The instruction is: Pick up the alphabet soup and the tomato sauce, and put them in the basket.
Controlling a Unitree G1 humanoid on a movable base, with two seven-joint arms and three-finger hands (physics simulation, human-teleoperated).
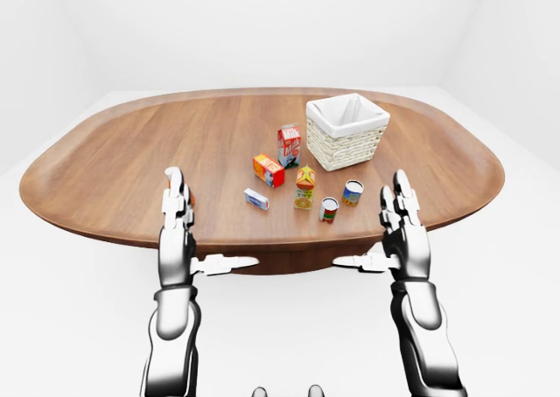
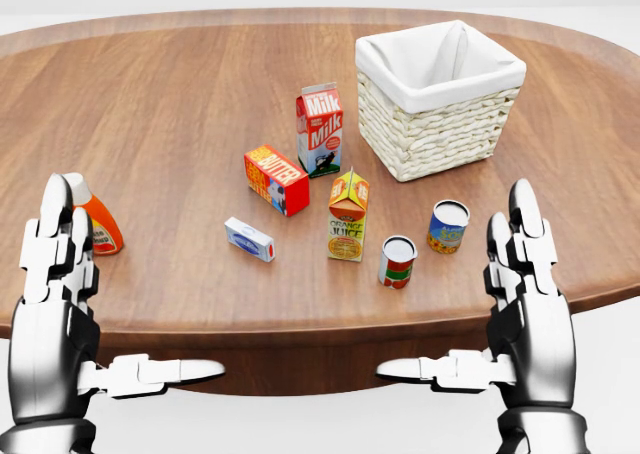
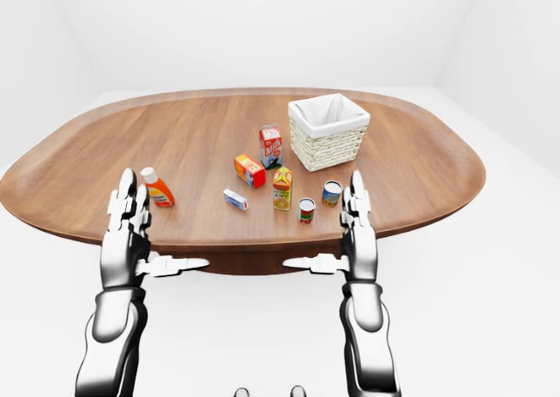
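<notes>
Two small cylindrical tins, the red-labelled tomato sauce (image 2: pixel 397 262) and blue-labelled alphabet soup (image 2: pixel 448 226), stand upright near the oval wooden table's (image 2: pixel 180 104) lower edge, below the white-lined wicker basket (image 2: pixel 438 96). Likely rigid, light and smooth; best gripped round the sides. Both the left hand (image 2: pixel 60 304) and right hand (image 2: pixel 525 294) hover spread, empty. White bare room.

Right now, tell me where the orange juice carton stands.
In the head view, the orange juice carton stands upright near the middle, just below the milk carton and left of the red-labelled can.
</notes>
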